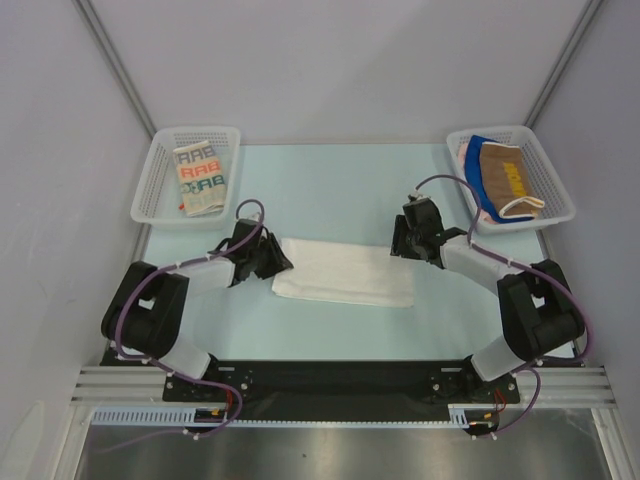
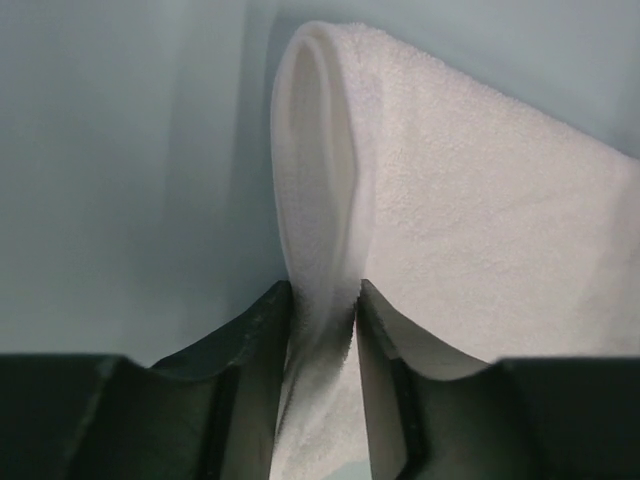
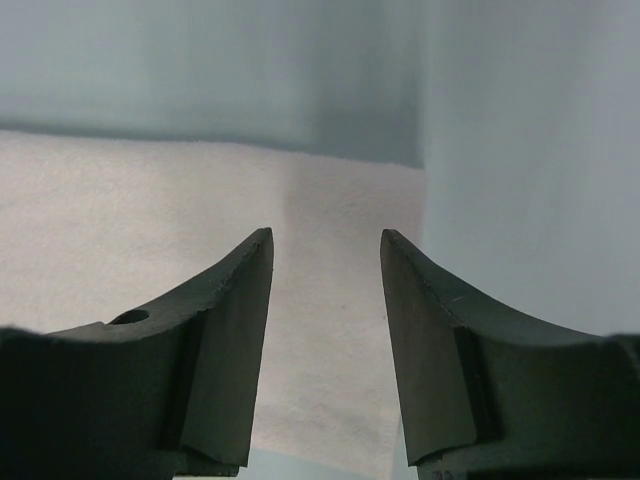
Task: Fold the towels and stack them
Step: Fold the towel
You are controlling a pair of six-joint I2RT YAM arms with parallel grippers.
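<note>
- Shows a white towel (image 1: 345,272) lying folded as a long strip in the middle of the table (image 1: 330,180), between the two arms.
- Shows the left gripper (image 2: 322,310) narrowed onto the strip's left end, pinching its rounded fold between both fingers.
- Shows the right gripper (image 3: 326,250) partly open just over the strip's right end, holding nothing.
- Places a folded cream lettered towel (image 1: 203,177) in the left basket (image 1: 150,195) at the far left, and a brown towel (image 1: 508,180) over a blue towel (image 1: 480,145) in the right basket (image 1: 562,195) at the far right.
- Looks like mid-fold, with stacking yet to come.
- Probably calls for this: lower the right fingers onto the right edge, catch every layer, lift both ends level, match the corners, and lay the cloth down without dragging.
</note>
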